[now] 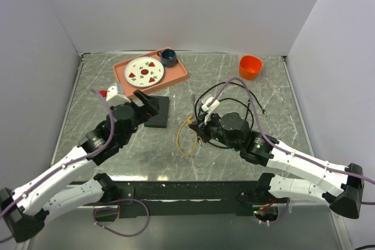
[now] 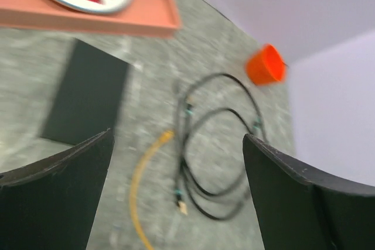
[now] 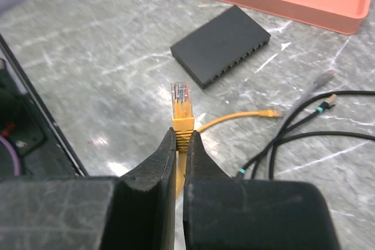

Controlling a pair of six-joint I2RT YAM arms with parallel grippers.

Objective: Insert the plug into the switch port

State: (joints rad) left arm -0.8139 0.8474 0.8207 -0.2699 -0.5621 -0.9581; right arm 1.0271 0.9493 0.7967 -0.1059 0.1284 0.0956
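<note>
The switch is a flat black box lying left of centre on the table, near the tray. In the right wrist view the switch shows its row of sockets along the side facing right. My right gripper is shut on the yellow boot of the plug, whose clear tip points towards the switch from a short way off. In the top view the right gripper is right of the switch. My left gripper is open and empty, hovering at the switch's left end. The left wrist view shows the switch ahead.
The yellow cable loops on the table between the arms, its free end lying loose. Black cables coil at centre right. A salmon tray with a plate and a dark cup stands at the back. An orange cup is at the back right.
</note>
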